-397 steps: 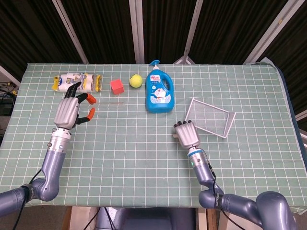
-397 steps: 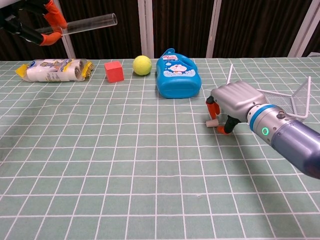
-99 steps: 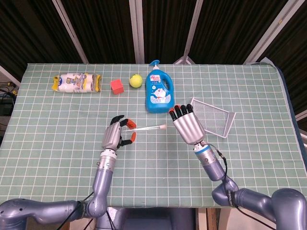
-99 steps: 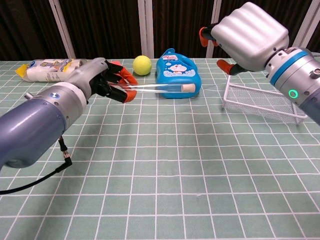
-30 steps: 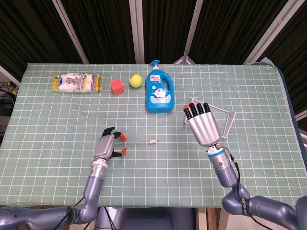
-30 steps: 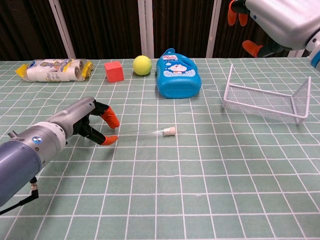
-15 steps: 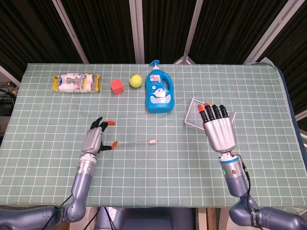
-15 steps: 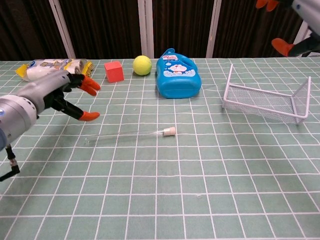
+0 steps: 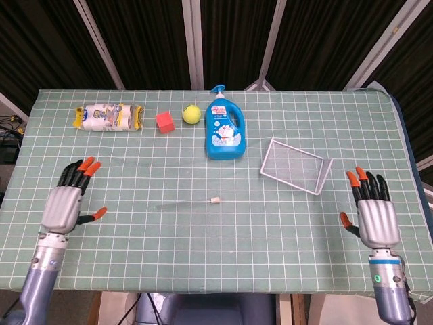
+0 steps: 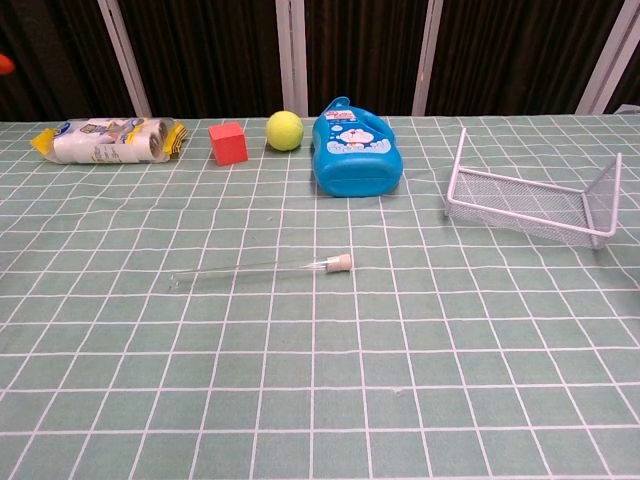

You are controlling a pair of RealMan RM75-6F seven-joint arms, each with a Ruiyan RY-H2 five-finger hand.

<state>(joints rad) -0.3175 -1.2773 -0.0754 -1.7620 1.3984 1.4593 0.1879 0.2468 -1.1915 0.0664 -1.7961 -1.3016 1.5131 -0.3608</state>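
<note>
Glass tube (image 10: 262, 267) with cork stopper, flat on tabletop (image 9: 203, 237), near its middle, untouched. Left hand (image 9: 66, 202) well to the tube's left, back up, fingers (image 9: 86, 166) spread, holding nothing. Right hand (image 9: 376, 215) far right, beyond wire basket (image 9: 296, 165), fingers likewise spread and empty.

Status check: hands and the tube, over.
Left hand and right hand open, at table edges. Clear stoppered glass tube flat mid-table, untouched. Nothing beside it.
</note>
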